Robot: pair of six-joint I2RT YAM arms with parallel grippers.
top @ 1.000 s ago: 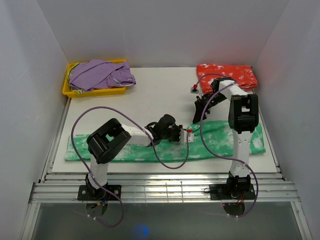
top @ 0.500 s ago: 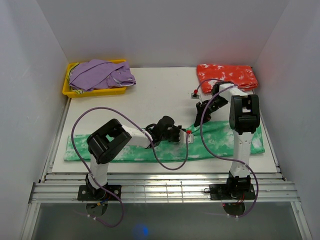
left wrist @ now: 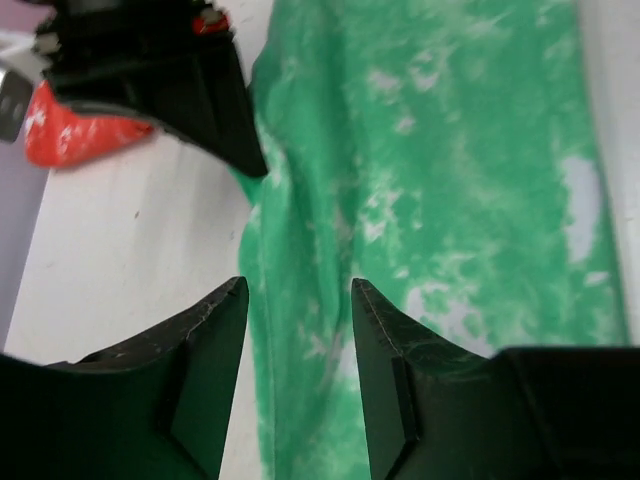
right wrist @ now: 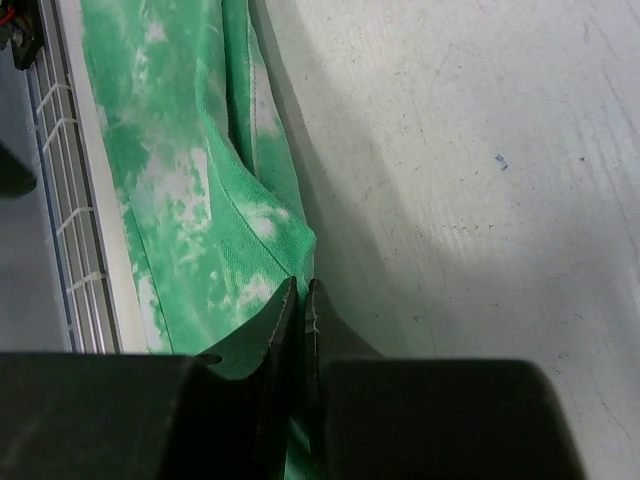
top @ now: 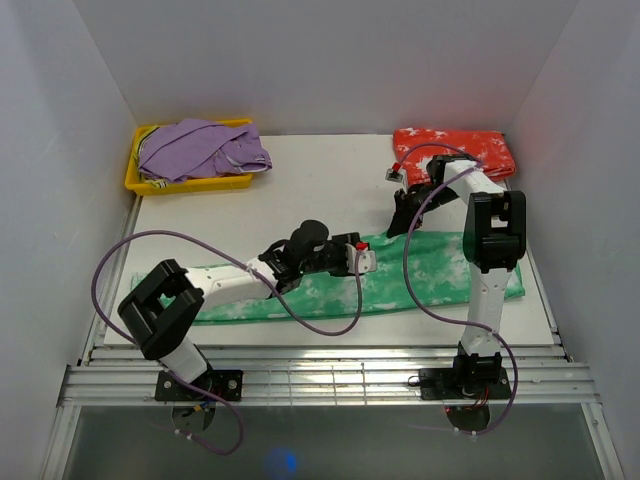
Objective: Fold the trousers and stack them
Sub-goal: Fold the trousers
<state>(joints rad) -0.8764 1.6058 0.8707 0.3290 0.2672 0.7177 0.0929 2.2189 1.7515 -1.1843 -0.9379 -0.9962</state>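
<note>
A: Top external view. Green trousers (top: 400, 280) lie flat along the near edge of the white table (top: 300, 200), long axis left to right. Which end is the waist cannot be told. Red-orange trousers (top: 455, 152) sit folded at the far right corner; a purple garment (top: 200, 148) fills the yellow tray (top: 135, 180) at far left.

B: And the grippers?

A: Right gripper (right wrist: 302, 300): fingers nearly closed, pinching the far edge of the green cloth, which rises in a small peak there. Left gripper (left wrist: 298, 330): fingers parted, raised well above the cloth near its far edge, holding nothing.

B: Handling?

A: Judged soft, light and limp; the cloth will likely drape and sag between holds, and thin fabric may slip from a shallow pinch. Take hold at the far long edge, at two well-separated points, so the fold lifts evenly across the short axis.
</note>
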